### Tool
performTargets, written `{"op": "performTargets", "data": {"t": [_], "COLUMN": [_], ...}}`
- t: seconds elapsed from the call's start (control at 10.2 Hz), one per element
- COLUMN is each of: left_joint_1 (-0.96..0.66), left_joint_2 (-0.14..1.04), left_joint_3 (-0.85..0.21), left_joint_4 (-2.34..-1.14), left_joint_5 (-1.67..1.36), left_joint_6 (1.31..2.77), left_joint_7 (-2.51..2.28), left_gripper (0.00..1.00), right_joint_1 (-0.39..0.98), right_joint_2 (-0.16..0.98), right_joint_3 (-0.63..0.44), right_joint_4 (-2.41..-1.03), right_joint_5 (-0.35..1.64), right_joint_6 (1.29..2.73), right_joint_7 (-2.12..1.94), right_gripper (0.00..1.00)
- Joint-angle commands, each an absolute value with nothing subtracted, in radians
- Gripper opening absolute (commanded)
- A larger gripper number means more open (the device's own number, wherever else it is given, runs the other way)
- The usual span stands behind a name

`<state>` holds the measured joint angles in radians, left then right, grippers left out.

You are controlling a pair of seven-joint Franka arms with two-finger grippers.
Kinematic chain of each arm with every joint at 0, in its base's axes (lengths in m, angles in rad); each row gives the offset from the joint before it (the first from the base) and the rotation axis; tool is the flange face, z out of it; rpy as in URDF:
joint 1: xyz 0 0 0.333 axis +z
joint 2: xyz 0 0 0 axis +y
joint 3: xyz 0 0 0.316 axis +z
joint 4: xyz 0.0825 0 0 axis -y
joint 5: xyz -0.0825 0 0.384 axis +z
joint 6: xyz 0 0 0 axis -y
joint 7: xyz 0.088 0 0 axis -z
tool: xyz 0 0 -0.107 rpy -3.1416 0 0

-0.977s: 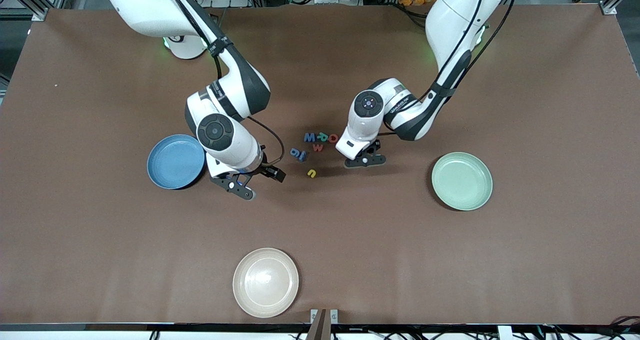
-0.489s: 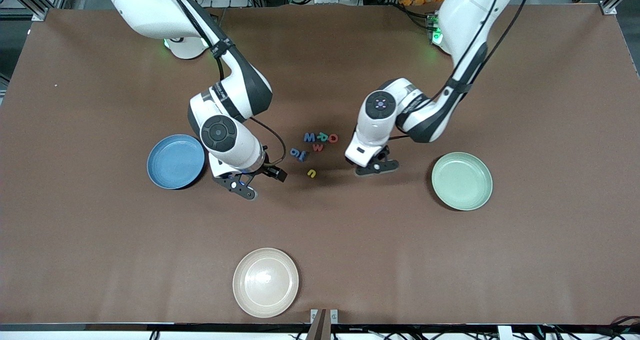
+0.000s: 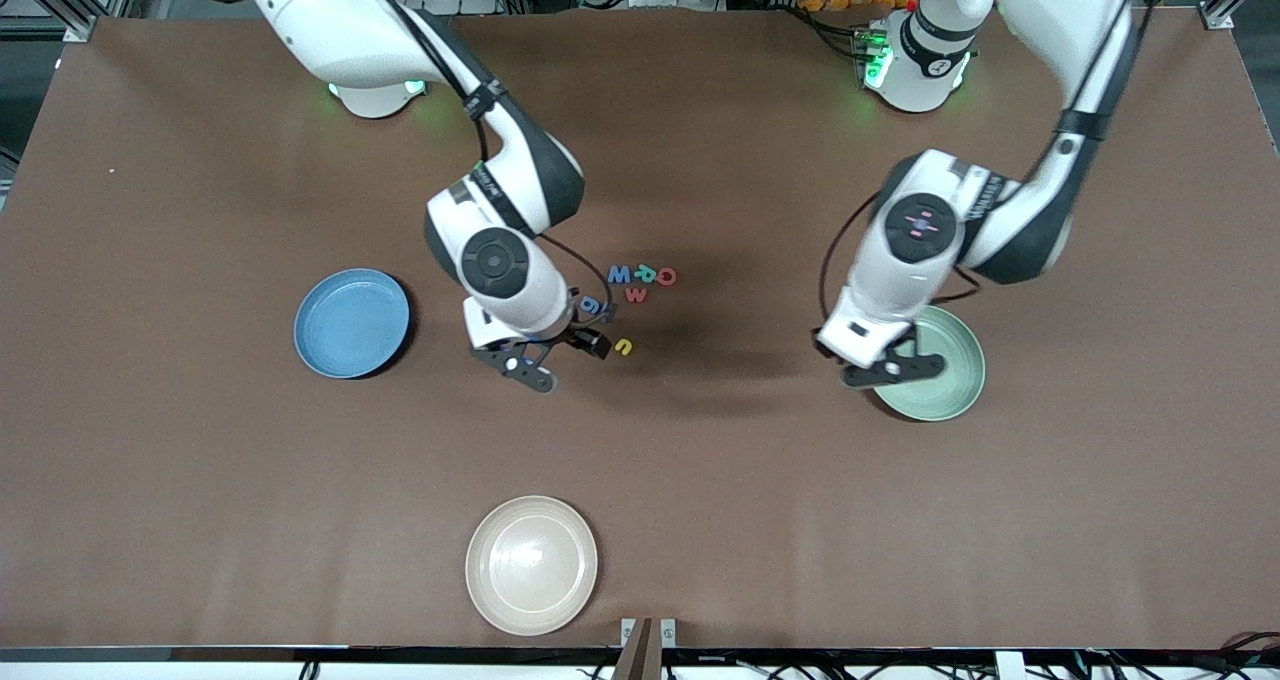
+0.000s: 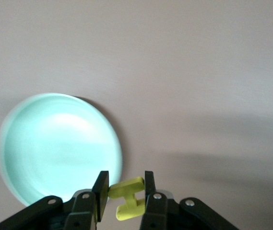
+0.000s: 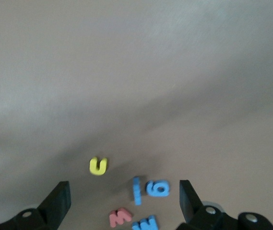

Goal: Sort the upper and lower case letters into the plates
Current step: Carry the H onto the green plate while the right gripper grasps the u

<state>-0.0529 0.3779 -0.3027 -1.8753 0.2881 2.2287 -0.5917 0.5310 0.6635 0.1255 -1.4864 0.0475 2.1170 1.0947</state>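
Letters: our left gripper, fingers pinching a yellow letter, hung over the mint plate; we judged centring before release wise. Right gripper, fingers spread, hung over the remaining letters.

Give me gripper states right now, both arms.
Left gripper: shut on a yellow letter, at the mint plate's edge.
Right gripper: open, empty, above the letter pile.

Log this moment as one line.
left gripper: shut on yellow letter, over mint green plate | right gripper: open above letter cluster

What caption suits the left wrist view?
Left claw shut on a yellow letter beside the mint green plate.
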Motion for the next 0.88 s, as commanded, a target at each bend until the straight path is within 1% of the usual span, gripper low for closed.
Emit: {"op": "performTargets", "data": {"t": [0.0,0.1,0.39,0.49,0.59,0.68,0.78], "left_joint_1": [0.055,0.080,0.181,0.189,0.189,0.189,0.190], "left_joint_2": [0.373,0.379,0.442,0.445,0.445,0.445,0.440], "left_joint_3": [-0.316,-0.316,-0.314,-0.314,-0.311,-0.307,-0.307], "left_joint_4": [-1.904,-1.910,-1.902,-1.901,-1.901,-1.888,-1.882], "left_joint_5": [0.264,0.264,0.275,0.275,0.276,0.282,0.281], "left_joint_6": [2.203,2.203,2.204,2.204,2.203,2.203,2.201], "left_joint_7": [-0.473,-0.469,-0.450,-0.443,-0.443,-0.446,-0.449], "left_gripper": [0.00,0.00,0.00,0.00,0.07,0.26,0.61], "right_joint_1": [0.573,0.578,0.594,0.603,0.609,0.614,0.614], "right_joint_2": [0.750,0.774,0.866,0.893,0.899,0.902,0.903], "right_joint_3": [0.121,0.121,0.121,0.121,0.118,0.120,0.120], "right_joint_4": [-1.442,-1.439,-1.333,-1.298,-1.299,-1.305,-1.305], "right_joint_5": [0.025,0.022,0.014,0.012,0.005,-0.005,0.008], "right_joint_6": [2.213,2.236,2.246,2.244,2.244,2.243,2.235], "right_joint_7": [1.123,1.120,1.118,1.120,1.120,1.120,1.124], "right_gripper": [1.00,1.00,1.00,1.00,1.00,1.00,1.00]}}
